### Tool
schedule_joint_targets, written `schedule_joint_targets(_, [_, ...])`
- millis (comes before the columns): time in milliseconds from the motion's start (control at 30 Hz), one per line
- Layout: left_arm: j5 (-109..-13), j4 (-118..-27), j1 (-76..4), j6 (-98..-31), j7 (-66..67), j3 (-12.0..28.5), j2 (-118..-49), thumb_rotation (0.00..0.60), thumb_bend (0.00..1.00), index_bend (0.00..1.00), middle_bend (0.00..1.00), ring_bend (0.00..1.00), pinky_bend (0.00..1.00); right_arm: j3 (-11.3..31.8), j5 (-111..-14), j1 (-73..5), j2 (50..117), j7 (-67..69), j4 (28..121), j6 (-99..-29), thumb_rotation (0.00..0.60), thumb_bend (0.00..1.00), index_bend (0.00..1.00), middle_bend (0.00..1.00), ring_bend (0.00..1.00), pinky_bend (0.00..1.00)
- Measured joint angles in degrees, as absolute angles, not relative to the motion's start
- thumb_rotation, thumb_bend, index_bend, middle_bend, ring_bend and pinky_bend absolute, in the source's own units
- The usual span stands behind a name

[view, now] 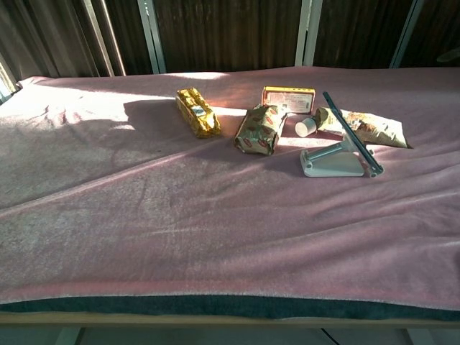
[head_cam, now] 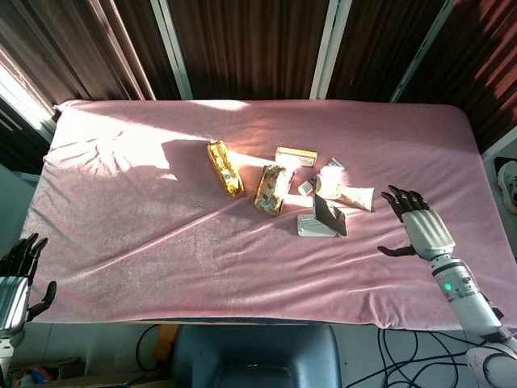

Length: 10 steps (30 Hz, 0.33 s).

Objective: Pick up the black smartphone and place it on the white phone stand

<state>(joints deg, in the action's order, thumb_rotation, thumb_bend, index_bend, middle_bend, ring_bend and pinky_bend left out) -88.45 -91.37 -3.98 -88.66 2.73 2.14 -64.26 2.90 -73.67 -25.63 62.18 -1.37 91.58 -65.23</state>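
Observation:
The black smartphone (head_cam: 330, 215) (view: 346, 130) leans tilted on the white phone stand (head_cam: 311, 227) (view: 329, 164), right of the table's middle. My right hand (head_cam: 422, 229) hovers well to the right of the stand with fingers spread and nothing in it; the chest view does not show it. My left hand (head_cam: 18, 279) hangs off the table's near left corner, fingers apart and empty.
A gold packet (head_cam: 224, 167) (view: 197, 111), a patterned brown packet (head_cam: 271, 189) (view: 259, 129), an orange box (head_cam: 296, 157) (view: 288, 98), a small white cup (view: 305, 127) and a pale snack bag (head_cam: 352, 195) (view: 366, 126) lie behind and left of the stand on the pink cloth (head_cam: 161, 234).

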Motion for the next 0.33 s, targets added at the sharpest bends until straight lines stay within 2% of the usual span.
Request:
schedule_joint_targets(100, [-88.9,-91.3,-4.0,-88.8,3.3,2.0,-64.5,0.600,0.41,0.00,0.00,0.00,0.17,0.6,-76.0,-17.9,62.9,-3.4,92.1,-76.0,0.600,0.29,0.00,0.00,0.00,0.00])
schedule_joint_targets(200, [-89.5,-91.2,-4.0,-89.0,4.0,1.8,-64.9,0.600,0.41,0.00,0.00,0.00,0.17,-1.0,-79.5,-11.9,63.6,-4.5,92.1,-84.0,0.600,0.29,0.00,0.00,0.00,0.00])
schedule_joint_targets(333, [-89.9,-91.2,-3.9,-88.9,4.5,1.4,-65.0,0.600,0.41,0.00,0.00,0.00,0.17,-1.7,-82.7,-8.6,64.9,-5.6,91.7,-88.0,0.600,0.29,0.00,0.00,0.00,0.00])
